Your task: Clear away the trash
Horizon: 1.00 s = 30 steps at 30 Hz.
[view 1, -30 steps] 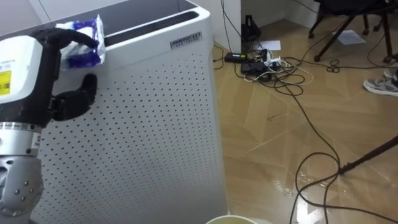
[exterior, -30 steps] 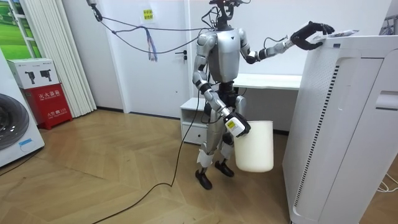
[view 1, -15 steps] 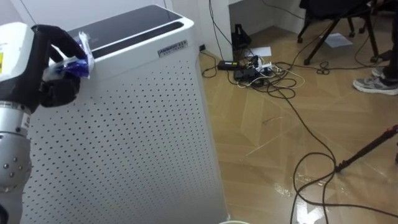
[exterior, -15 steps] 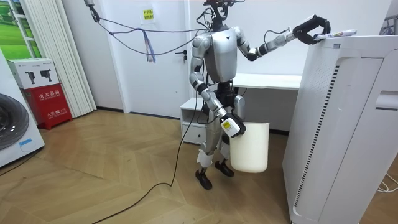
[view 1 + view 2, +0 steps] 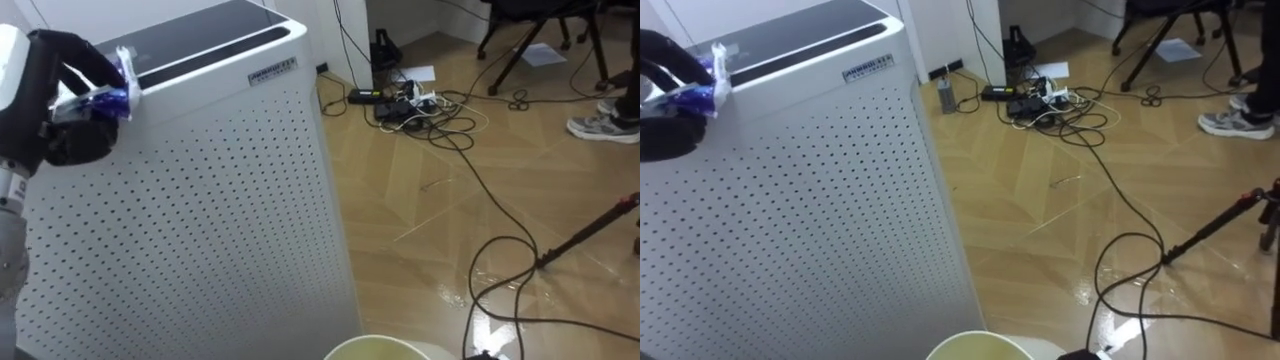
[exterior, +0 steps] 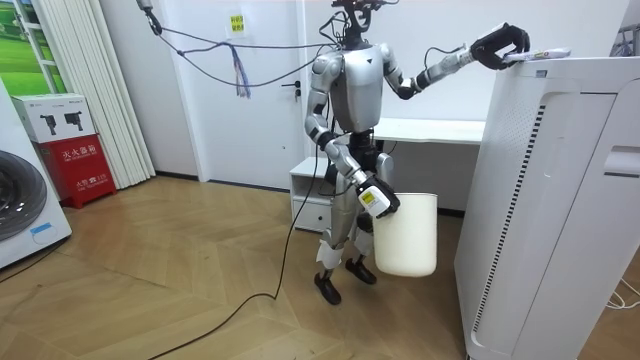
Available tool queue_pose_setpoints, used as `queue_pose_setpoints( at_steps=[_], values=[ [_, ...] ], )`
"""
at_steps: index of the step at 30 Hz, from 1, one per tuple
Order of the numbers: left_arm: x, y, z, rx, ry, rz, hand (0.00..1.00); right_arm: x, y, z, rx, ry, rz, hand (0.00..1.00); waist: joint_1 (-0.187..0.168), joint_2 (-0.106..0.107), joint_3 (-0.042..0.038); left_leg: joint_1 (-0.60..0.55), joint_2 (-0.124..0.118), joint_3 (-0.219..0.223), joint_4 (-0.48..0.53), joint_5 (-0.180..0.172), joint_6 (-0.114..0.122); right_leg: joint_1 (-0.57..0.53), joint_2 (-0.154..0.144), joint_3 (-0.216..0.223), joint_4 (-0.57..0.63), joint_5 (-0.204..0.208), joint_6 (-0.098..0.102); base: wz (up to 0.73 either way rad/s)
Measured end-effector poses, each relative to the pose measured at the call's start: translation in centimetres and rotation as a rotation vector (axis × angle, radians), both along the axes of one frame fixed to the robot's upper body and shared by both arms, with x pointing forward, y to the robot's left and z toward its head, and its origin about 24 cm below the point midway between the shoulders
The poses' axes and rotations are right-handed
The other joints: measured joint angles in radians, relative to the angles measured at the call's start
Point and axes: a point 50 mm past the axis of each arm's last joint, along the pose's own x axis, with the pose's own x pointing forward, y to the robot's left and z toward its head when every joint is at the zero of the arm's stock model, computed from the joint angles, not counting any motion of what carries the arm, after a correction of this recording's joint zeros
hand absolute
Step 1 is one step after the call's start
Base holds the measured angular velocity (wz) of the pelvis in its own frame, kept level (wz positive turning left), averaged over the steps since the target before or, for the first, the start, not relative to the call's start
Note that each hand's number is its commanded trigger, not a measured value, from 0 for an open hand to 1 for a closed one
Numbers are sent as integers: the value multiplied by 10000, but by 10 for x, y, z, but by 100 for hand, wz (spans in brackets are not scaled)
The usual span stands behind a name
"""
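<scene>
Wrapper (image 5: 100, 92) gripped at the purifier (image 5: 220, 220) top
Your left hand (image 5: 68, 145) curls round it; that thin pinch may slip on the way to the bin (image 5: 385, 348), where your right hand's (image 6: 372, 200) grip is unclear

- Cabinet (image 5: 220, 200): tall, blocks everything ahead and left. One way past is over its flat top.
- Left hand (image 5: 62, 120), curled on wrapper (image 5: 100, 97), at the top's near edge. Air above is open.
- Right of cabinet: open floor, crossed by cables (image 5: 412, 100) and a stand leg (image 5: 590, 232).
- Bin (image 5: 370, 346) near cabinet's foot.
</scene>
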Motion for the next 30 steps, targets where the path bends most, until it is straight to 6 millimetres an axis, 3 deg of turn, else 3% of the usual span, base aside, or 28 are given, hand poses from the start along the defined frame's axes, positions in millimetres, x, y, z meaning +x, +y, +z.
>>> queue_pose_setpoints(
  at_steps=[8, 10, 14, 16, 21, 30],
  values=[
    [-21, -26, -4, -2586, -365, -3212, 100, 1, 9, 0, 478, -150, 153, 100, -27, -31, -31, -76, -22, -249, 12, 6, -1, 63, -36, -484, -127, 3, 4, 11],
    [-21, -37, -13, -3515, 234, -4480, 100, 2, 10, 1, 531, -262, 241, 100, -26, -40, -29, -7, -18, -256, 1, 5, -1, 118, -48, -515, -122, 3, 4, 4],
    [-25, -74, -50, -4411, 3081, -7212, 100, 7, 17, 4, 746, -564, 377, 100, -46, -176, -3, -271, 16, -141, 71, 19, -23, -106, -17, -443, -82, 20, -24, -9],
    [-27, -86, -54, -4771, 3681, -8321, 100, 7, 21, 3, 777, -659, 565, 100, -65, -267, -34, -412, 33, -89, 78, 39, -27, -261, -12, -411, -86, 49, -61, -10],
    [-34, -94, -47, -5056, 3787, -9868, 100, 6, 22, 3, 683, -582, 751, 100, -4, -292, -44, -359, 38, -47, 59, 39, -26, -233, -14, -377, -100, 49, -61, -3],
    [-39, -102, -50, -5469, 4141, -11013, 100, 2, 25, -1, 514, -561, 998, 100, 215, -293, -42, -167, 44, -18, 40, 39, -27, -58, 3, -264, -119, 50, -63, 0]
  ],
)
